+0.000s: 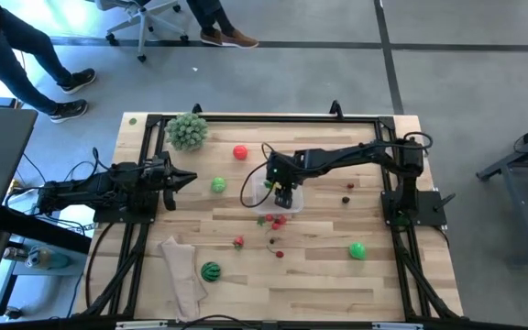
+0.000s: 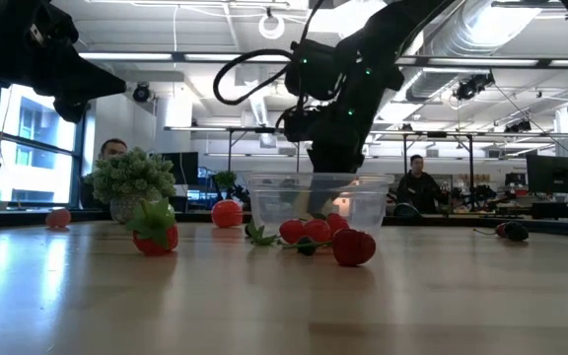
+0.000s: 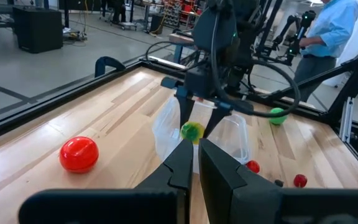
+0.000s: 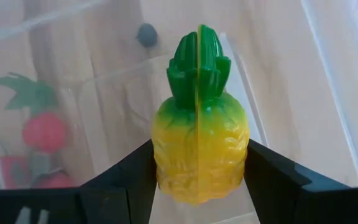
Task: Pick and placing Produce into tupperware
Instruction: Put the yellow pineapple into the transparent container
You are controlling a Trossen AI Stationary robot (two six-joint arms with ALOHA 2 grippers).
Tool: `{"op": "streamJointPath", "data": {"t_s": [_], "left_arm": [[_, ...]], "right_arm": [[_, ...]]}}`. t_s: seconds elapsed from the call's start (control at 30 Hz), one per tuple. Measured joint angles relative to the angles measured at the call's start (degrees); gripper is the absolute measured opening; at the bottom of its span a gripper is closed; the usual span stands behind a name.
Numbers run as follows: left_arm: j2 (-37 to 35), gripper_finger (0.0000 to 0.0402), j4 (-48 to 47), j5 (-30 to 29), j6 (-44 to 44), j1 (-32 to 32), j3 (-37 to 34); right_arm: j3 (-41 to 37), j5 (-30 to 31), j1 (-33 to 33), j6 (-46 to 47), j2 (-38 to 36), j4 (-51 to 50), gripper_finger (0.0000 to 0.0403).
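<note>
We have our right gripper (image 4: 199,180) clamped on a toy pineapple (image 4: 200,134) just above the clear tupperware (image 2: 319,202), left gripper (image 3: 192,163) closed and waiting aside, while most produce, including the watermelon ball (image 1: 210,270), lies scattered outside it.

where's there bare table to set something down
Bare wood lies between the green fruit and the striped watermelon, along the near edge. It is crowded around the tupperware, where red pieces cluster.
</note>
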Motion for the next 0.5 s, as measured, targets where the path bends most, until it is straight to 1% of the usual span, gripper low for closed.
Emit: {"op": "streamJointPath", "data": {"t_s": [0.5], "left_arm": [[0.00,0.0017,0.02,0.00,0.00,0.00,0.01]], "right_arm": [[0.00,0.49,0.00,-0.83,0.00,-0.16,0.0197]]}}
